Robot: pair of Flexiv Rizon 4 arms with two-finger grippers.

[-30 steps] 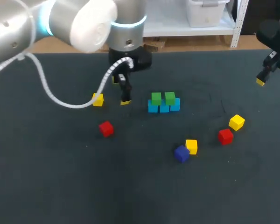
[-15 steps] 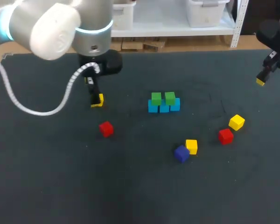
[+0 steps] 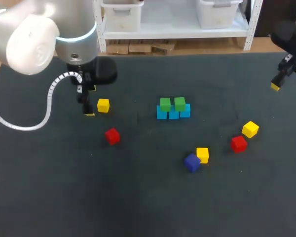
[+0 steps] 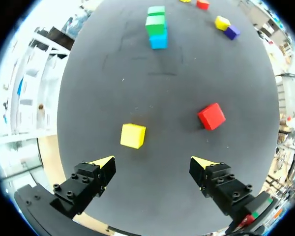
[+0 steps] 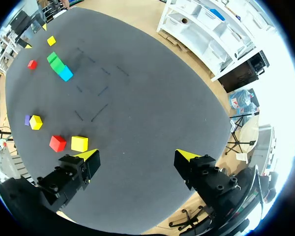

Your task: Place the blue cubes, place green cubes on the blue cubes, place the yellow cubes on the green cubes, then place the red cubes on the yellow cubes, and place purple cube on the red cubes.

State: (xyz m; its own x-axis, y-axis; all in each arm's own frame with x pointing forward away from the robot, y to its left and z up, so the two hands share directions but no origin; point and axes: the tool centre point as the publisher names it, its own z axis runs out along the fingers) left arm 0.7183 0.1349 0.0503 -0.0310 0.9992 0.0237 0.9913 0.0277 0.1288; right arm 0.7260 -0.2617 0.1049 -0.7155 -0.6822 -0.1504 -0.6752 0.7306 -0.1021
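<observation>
At the table's left, our left gripper hangs wide open and empty, a yellow cube just ahead of it, untouched. Mid-table: green cubes atop the blue cubes. Our right gripper: wide open, holding nothing.

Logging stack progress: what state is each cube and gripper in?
Blue cubes: placed in a row.
Green cubes: stacked on the blue cubes.
Left yellow cube: loose.
Middle yellow cube: loose.
Right yellow cube: loose.
Left red cube: loose.
Right red cube: loose.
Purple cube: loose.
Left gripper: open, empty.
Right gripper: open, empty.
</observation>
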